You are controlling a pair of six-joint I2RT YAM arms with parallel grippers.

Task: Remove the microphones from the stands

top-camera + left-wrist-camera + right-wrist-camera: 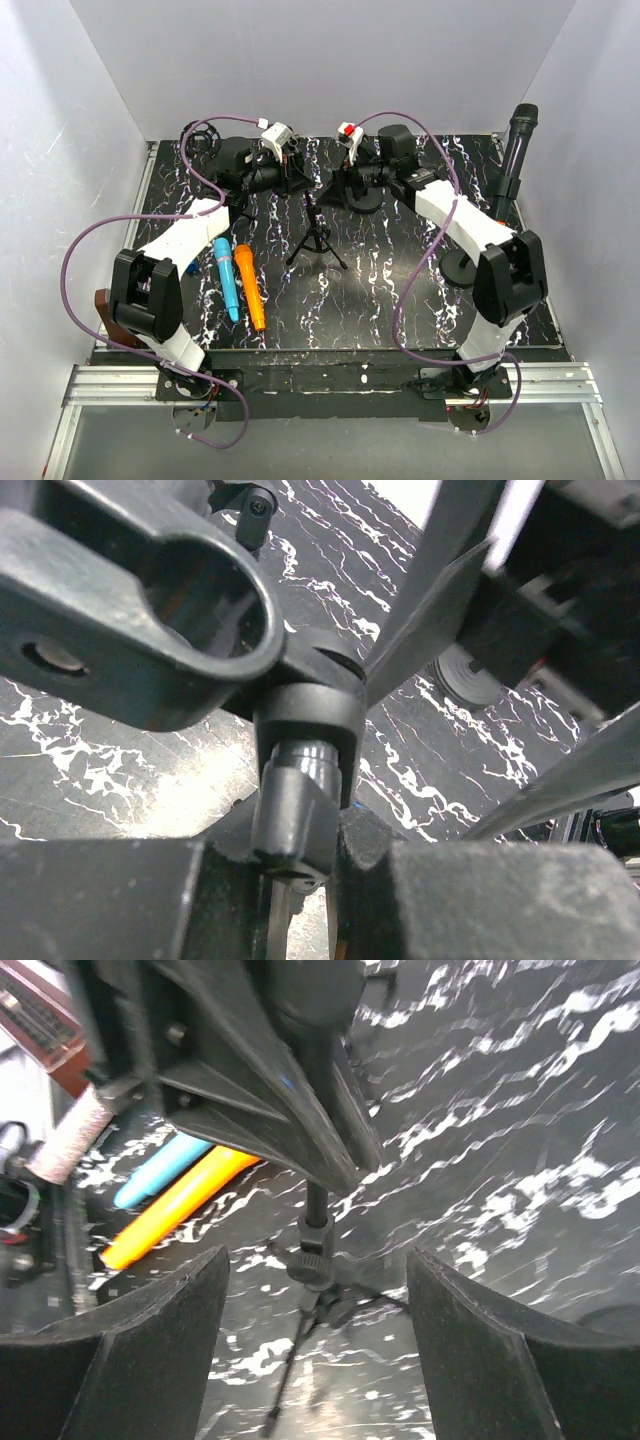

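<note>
A small black tripod stand [318, 240] stands mid-table. Its clip [150, 610] at the top looks empty. My left gripper [303, 190] is shut on the stand's swivel joint [300, 800] just under the clip. My right gripper [342, 185] is open and empty, hovering above the tripod [315, 1260], which shows between its fingers [150, 1340]. A blue microphone [226, 277] and an orange microphone [250, 287] lie side by side on the table left of the tripod. They also show in the right wrist view, blue [160, 1172] and orange [175, 1210].
A black microphone [518, 145] stands upright at the far right, above a round stand base [462, 268] partly hidden by my right arm. Another round black base [365, 203] sits behind the tripod. White walls close in the marbled black table [390, 300].
</note>
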